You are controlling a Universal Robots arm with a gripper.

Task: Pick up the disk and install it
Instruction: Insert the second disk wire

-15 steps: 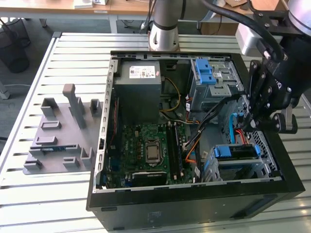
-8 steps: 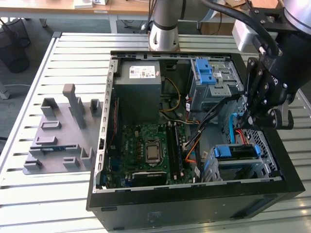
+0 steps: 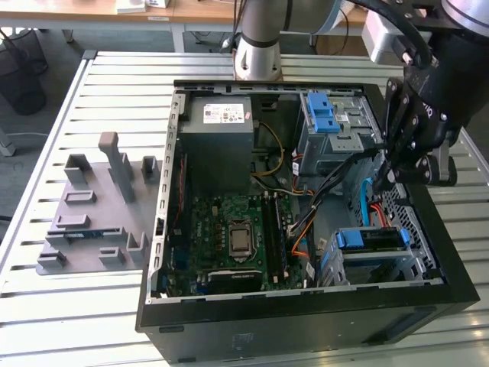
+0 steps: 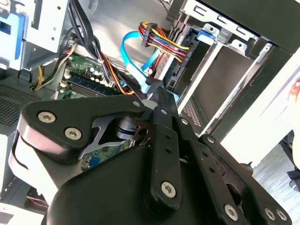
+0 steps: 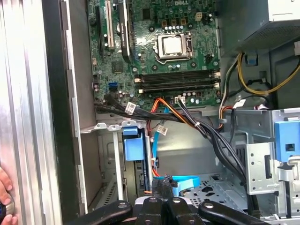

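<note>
The disk (image 3: 372, 239), in its blue carrier frame, sits in the lower drive bay at the front of the open computer case (image 3: 164, 229), on the exterior view's right. The first wrist view shows the carrier's blue end (image 5: 132, 149) in the bay. My gripper (image 3: 387, 177) hangs just above and behind that bay. Its fingers (image 4: 160, 101) are pressed together on the black plug (image 5: 161, 182) of a flat blue cable (image 5: 186, 182). That cable (image 3: 369, 200) loops down beside the bay. Red, yellow and black wires (image 4: 161, 40) run to the bay's rear.
A grey power supply box (image 3: 221, 126) and an upper drive cage with a blue latch piece (image 3: 325, 115) fill the case's back. The motherboard (image 3: 229, 237) lies in the middle. A grey fixture plate (image 3: 92, 214) lies outside on the slatted table. A person's hand (image 5: 3, 194) is near the case wall.
</note>
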